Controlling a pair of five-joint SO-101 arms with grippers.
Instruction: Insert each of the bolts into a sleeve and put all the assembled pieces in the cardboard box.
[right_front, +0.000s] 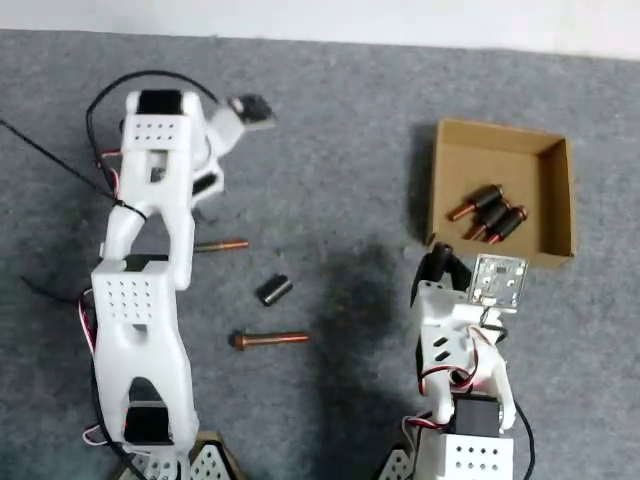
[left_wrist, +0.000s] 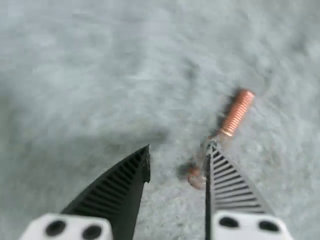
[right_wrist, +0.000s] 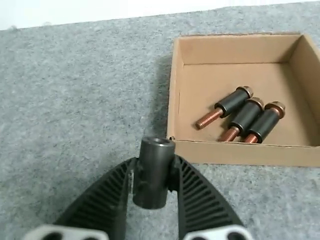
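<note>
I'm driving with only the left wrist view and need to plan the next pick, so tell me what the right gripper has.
Observer: The right gripper is shut on a black sleeve, just outside the cardboard box.
Operator: Report what's in that box.
Observer: Three assembled pieces lie side by side in it.
Operator: List what's loose on the table besides the bolt in front of me.
Observer: A second bolt and one loose sleeve, which lies between the two bolts.
</note>
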